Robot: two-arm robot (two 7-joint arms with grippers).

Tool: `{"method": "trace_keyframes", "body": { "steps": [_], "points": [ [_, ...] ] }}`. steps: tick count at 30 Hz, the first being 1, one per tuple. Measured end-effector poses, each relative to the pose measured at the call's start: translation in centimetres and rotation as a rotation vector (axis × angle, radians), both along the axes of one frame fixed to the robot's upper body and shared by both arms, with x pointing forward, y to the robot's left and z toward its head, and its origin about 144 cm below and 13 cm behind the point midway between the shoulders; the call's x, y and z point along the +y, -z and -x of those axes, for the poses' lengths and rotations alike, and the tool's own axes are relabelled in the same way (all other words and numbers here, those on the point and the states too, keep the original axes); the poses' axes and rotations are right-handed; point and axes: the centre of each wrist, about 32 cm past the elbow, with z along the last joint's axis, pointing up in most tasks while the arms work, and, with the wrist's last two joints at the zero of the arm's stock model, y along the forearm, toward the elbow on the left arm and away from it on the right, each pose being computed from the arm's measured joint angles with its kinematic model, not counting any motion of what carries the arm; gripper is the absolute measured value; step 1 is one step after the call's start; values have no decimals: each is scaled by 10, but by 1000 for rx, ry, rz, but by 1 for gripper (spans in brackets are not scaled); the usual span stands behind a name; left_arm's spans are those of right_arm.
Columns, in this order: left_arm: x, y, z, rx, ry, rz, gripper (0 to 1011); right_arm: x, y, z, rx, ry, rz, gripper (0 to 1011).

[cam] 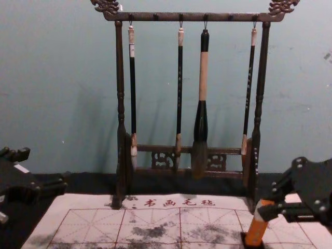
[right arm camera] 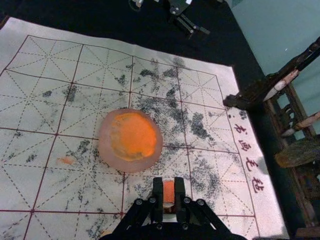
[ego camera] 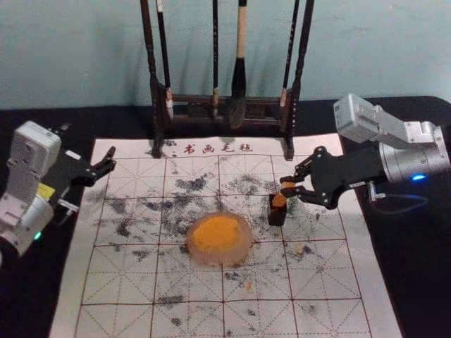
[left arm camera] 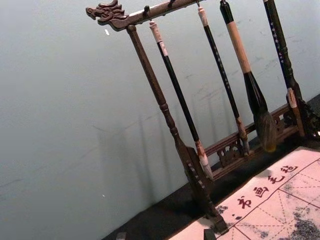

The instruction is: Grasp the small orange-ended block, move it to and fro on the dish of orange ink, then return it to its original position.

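Black showed across the table (ego camera: pixel 423 282), around a white calligraphy mat (ego camera: pixel 331 282) ruled with red grid lines, smudged with dark ink and lettered in red by its far edge. Across that far edge stood a dark wooden brush rack (cam: pixel 166 16) with carved ends on its top rail. Four brushes (cam: pixel 133 93) hung from it with their tips down, the thick brush (cam: pixel 203 78) having a pale upper handle and a black lower part.

The left gripper (ego camera: pixel 88 142) was by the mat's far left corner, its fingers spread apart and with nothing between them. The right gripper (ego camera: pixel 287 186) reached in over the mat's right edge, its two fingers closed on the sides of the block.

Near the middle of the mat lay a round, pinkish dish (ego camera: pixel 222 260) with orange ink (ego camera: pixel 217 231) in it. Between the dish and the mat's right edge stood a small, dark, open-topped box (ego camera: pixel 277 217), apart from the dish. The small orange block (cam: pixel 257 231) was tilted, its upper end leaning to the right and its lower end at the mouth of the box; how deep it sat, I could not tell.
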Motion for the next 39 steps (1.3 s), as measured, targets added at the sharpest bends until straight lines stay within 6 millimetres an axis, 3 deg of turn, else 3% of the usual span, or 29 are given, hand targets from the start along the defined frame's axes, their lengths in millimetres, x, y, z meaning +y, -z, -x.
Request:
{"method": "trace_keyframes", "body": {
  "steps": [24, 39],
  "points": [
    [0, 0, 0, 0, 0, 0, 1001, 6, 26, 1, 33, 7, 35, 129],
    [0, 0, 0, 0, 0, 0, 1001, 6, 25, 1, 33, 6, 34, 130]
  ]
}}
